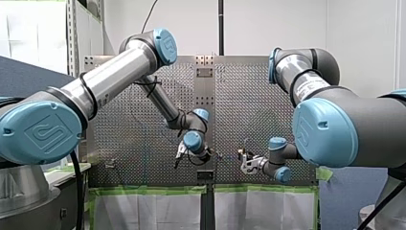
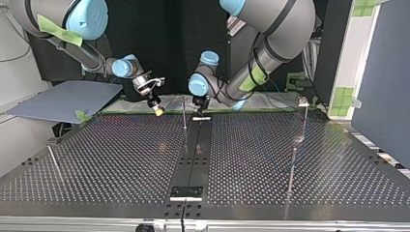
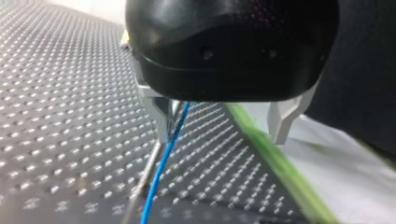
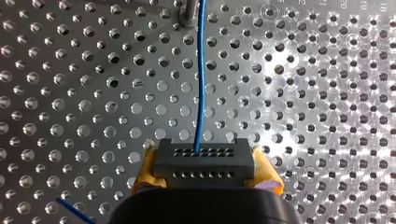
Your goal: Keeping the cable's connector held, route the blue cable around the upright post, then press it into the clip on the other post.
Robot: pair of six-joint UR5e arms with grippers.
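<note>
My right gripper [image 4: 205, 186] is shut on a dark grey connector [image 4: 204, 161], its yellow pads [image 4: 145, 164] on both sides. A thin blue cable [image 4: 201, 84] leaves the connector and runs straight ahead to the foot of an upright post [image 4: 188, 13]. My left gripper [image 3: 222, 137] is open. The blue cable [image 3: 169, 147] passes just inside one metal finger [image 3: 158, 109], beside a thin metal post [image 3: 148, 173]. In the top view both grippers hover over the table's far edge, my right one [image 2: 157, 110] at the left of the central post [image 2: 184, 113] and my left one [image 2: 200, 114] just at its right.
A taller post with a clip-like head [image 2: 303, 102] stands at the top view's right, with another rod [image 2: 292, 169] nearer the camera. A short rod [image 2: 54, 162] stands at its left. A black strip [image 2: 195, 150] runs down the perforated table's middle. Green tape [image 3: 275, 163] edges the table.
</note>
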